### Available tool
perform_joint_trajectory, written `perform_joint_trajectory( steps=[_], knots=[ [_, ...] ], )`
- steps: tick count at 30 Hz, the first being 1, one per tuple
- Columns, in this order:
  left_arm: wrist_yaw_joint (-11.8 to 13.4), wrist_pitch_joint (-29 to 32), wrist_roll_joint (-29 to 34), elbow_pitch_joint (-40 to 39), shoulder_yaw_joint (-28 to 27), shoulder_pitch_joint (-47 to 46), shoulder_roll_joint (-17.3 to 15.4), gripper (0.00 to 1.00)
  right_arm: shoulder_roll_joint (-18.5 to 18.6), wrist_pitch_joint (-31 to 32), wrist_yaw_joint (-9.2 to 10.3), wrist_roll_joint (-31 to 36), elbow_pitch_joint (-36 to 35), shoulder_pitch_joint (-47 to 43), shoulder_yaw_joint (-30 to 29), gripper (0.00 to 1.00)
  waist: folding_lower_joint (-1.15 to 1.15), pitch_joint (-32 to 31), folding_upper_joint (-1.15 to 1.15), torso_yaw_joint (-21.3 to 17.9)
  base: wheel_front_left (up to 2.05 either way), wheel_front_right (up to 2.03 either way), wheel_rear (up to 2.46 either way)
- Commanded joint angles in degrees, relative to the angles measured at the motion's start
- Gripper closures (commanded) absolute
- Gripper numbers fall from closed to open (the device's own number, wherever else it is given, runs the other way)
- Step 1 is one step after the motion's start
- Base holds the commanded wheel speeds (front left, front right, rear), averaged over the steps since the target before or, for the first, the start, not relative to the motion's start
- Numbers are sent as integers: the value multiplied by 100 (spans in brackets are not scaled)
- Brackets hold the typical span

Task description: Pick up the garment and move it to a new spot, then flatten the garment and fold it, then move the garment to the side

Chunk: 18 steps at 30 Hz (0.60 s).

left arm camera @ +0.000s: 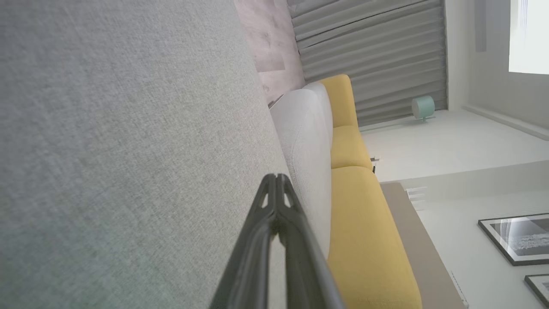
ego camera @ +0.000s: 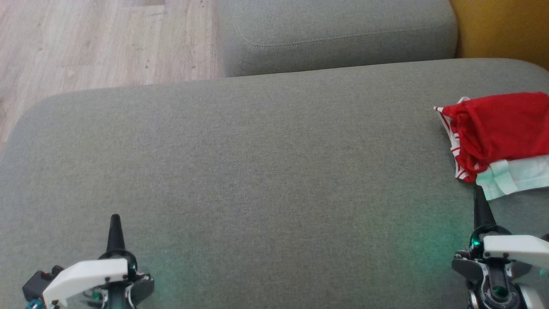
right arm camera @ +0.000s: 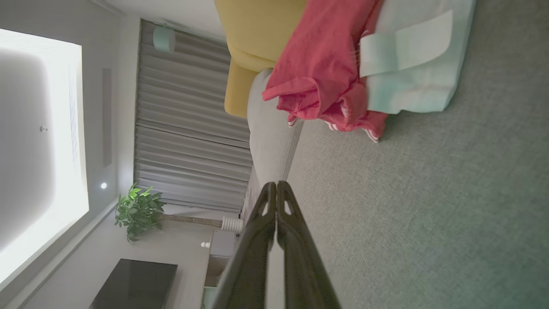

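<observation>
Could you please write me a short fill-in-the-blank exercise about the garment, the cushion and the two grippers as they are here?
1. In the head view, the red garment lies at the far ____ of the grey cushion.
2. The left gripper and the right gripper each hold nothing, and both are ____.
3. The gripper closer to the red garment is the ____ one.

Missing words: right; shut; right.

Head view: high, looking steeply down on grey cushion. Wrist views: low, rolled sideways, grazing along same cushion toward curtain; right wrist near red garment, shared with head view
</observation>
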<state>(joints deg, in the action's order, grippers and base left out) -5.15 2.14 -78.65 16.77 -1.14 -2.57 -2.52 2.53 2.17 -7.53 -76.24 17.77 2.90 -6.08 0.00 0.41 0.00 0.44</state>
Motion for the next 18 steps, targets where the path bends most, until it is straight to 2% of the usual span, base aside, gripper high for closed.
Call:
perform_joint_trajectory(
  steps=[1, 18],
  knots=[
    [-65, 43, -113, -204, -211, -330, -32, 100, 30, 49, 3, -139, -235, 279, 68, 100, 0, -1, 0, -1, 0, 0, 0],
    [-189, 332, -1017, -252, -453, -354, -36, 100, 33, 329, 4, -1202, -337, 315, -14, 100, 0, -17, 0, -33, 0, 0, 0]
  ],
)
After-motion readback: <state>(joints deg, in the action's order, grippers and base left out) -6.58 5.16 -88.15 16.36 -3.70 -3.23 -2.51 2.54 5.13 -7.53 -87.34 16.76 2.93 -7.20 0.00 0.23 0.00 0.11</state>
